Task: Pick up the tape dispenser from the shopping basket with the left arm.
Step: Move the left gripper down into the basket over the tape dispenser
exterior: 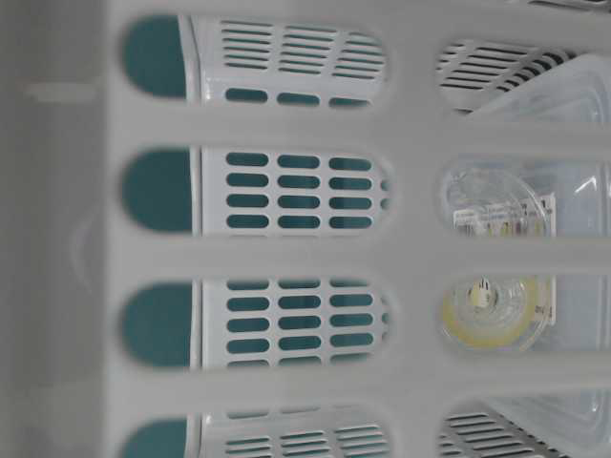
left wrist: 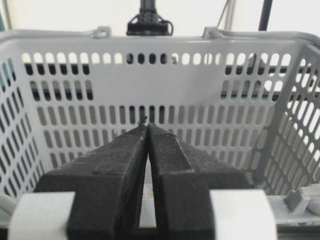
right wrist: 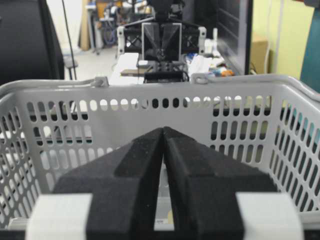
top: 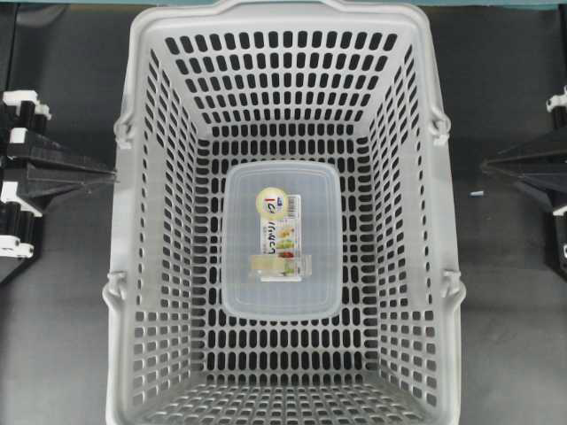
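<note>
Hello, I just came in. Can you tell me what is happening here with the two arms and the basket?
Nothing is being handled yet. The tape dispenser lies on the plastic container in the shopping basket, near its middle. The left arm's tool waits outside the basket's left wall, shut and empty. The right tool waits outside the opposite wall, also shut. The pick-up has not begun.

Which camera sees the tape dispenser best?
The overhead view: the whole tape dispenser lies on the plastic container's lid. The table-level view catches parts through the slots. Both wrist views hide it.
</note>
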### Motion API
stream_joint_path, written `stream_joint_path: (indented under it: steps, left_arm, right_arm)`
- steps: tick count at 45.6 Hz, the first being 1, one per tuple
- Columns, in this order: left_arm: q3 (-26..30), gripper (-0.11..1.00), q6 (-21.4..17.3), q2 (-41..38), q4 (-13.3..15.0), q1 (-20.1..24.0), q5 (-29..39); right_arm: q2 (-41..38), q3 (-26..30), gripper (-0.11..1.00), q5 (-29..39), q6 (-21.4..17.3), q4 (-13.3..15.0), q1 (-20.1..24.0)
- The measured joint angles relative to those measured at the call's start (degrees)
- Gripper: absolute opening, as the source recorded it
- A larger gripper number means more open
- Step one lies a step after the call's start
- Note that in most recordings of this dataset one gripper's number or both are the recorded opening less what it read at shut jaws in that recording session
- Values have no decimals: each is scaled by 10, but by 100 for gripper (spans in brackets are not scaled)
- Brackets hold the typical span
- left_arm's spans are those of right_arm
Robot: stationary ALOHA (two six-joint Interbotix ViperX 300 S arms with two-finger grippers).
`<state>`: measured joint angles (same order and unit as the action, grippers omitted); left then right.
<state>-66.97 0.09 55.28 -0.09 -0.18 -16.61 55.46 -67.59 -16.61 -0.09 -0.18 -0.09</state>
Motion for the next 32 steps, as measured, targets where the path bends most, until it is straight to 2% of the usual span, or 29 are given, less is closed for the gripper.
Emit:
stream_joint_path:
  steps: [4,10,20,27,30,32]
  left_arm:
    - [18,0,11,-3,-11,-7,24]
    - [69,0,30,-21,-21,-29,88]
    - [188,0,62,-128,-22,-44,259]
    - [272,0,65,-218,-23,-52,360]
    - [306,0,69,-251,-22,-56,395]
    - [330,0,75,-278,-23,-60,416]
  right_arm:
    - [1,0,0,1,-1,-1,-1]
    - [0,0,0,18,0,-1,-4]
    - [2,0,0,51,-1,-1,-4]
    - [2,0,0,69,-1,-1,-5]
    - [2,0,6,76,-1,-1,-6]
    - [3,0,15,78,-2,-1,-6]
